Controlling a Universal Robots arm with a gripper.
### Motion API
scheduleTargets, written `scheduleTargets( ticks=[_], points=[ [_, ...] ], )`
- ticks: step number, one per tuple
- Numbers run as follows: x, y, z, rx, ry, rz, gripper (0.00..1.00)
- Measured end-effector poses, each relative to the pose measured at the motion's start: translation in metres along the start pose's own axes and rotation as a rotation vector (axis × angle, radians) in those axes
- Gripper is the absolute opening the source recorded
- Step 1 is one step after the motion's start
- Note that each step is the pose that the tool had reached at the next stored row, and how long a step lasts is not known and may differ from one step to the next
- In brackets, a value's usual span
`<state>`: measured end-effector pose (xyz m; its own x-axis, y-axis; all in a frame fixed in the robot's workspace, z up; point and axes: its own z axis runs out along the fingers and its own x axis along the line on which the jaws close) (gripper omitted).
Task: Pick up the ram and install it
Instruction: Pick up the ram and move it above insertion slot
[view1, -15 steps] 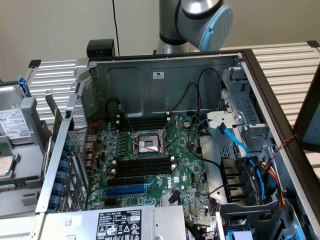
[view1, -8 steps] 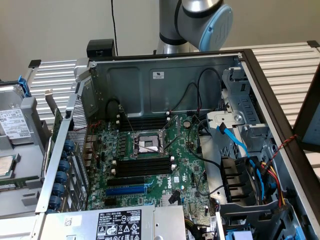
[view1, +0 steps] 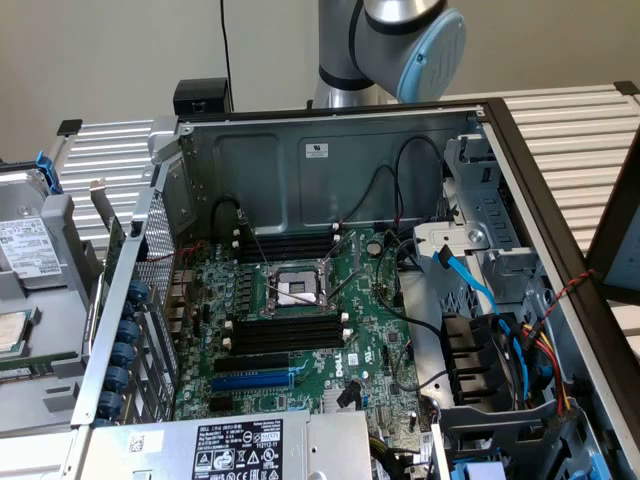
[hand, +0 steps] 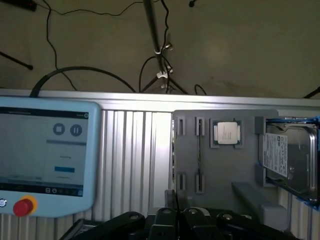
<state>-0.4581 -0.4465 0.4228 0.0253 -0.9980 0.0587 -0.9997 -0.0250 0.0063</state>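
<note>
The open computer case lies on its side with the green motherboard facing up. Long black memory slots run on either side of the CPU socket, and nothing stands in them. My arm's blue-capped joint rises behind the case. My gripper is shut with nothing held, facing a grey holder tray. A thin dark strip stands edge-on in the tray's clips; I cannot tell whether it is the ram.
The tray also holds a CPU chip and a hard drive. A teach pendant with a red button lies beside it on the ribbed table. In the case are a blue slot, a power supply and cabled drive bays.
</note>
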Motion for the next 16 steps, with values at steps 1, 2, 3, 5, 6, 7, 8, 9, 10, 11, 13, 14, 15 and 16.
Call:
scheduleTargets(
  ticks=[1,2,3,5,6,7,8,9,10,11,13,14,15,16],
  points=[
    [0.0,0.0,-0.0027,-0.0002,0.0037,0.0,0.12],
    [0.0,0.0,-0.0043,-0.0003,0.0067,0.0,0.12],
    [0.0,0.0,-0.0048,-0.0003,0.0084,0.0,0.12],
    [0.0,0.0,-0.0048,-0.0001,0.0085,0.0,0.12],
    [0.0,0.0,-0.0048,0.0005,0.0086,0.0,0.12],
    [0.0,0.0001,-0.005,0.0023,0.0087,0.0,0.12],
    [0.0,0.0001,-0.0056,0.0047,0.0089,0.0,0.12],
    [0.0,0.0001,-0.0067,0.0076,0.0089,0.001,0.12],
    [0.0,0.0001,-0.0082,0.0111,0.0089,0.001,0.12],
    [0.0,0.0001,-0.0099,0.014,0.0089,0.001,0.12],
    [0.0,0.0,-0.0124,0.0207,0.0093,0.001,0.12],
    [0.0,0.0001,-0.0129,0.0253,0.0093,0.002,0.12],
    [0.0,0.0001,-0.0133,0.0295,0.0095,0.002,0.12],
    [-0.001,0.0001,-0.0136,0.0335,0.0095,0.002,0.12]
  ],
)
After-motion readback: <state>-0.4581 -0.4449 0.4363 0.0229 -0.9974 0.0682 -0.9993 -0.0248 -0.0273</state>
